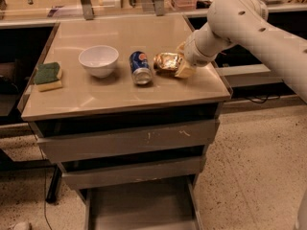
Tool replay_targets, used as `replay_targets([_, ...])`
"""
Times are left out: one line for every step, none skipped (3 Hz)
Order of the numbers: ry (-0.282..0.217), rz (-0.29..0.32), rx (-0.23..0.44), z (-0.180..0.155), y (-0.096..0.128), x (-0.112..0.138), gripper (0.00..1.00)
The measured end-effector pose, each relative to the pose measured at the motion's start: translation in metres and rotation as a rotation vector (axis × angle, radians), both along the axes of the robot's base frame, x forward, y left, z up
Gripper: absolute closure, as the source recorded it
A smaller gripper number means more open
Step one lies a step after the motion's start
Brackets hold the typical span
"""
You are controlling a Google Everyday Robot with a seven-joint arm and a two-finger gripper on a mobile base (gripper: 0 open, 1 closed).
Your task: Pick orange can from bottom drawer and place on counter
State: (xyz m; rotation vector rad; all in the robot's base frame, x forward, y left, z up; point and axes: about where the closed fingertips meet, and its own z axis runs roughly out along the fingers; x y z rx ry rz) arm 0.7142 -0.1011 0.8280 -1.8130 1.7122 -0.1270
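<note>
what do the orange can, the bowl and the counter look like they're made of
The orange can, lying at the gripper on the counter: thin metal, going by its crinkled golden glints. The white bowl: smooth and evenly white, probably plastic or glazed ceramic; the look leaves it open. The counter: glossy beige, likely laminate, showing soft reflections.

- I see matt cream casing on my gripper [183, 60], at the orange can [167, 61]'s right end.
- That can's skin: wrinkly, shiny metal.
- The counter [120, 97]: glossy, smooth.
- The bottom drawer [139, 206]: dull grey metal.
</note>
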Motion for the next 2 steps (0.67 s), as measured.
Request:
replay_targets([0.001,0.0,0.0,-0.0003,0.0,-0.0001,1.0])
replay_targets([0.001,0.0,0.0,-0.0003,0.0,-0.0001,0.82])
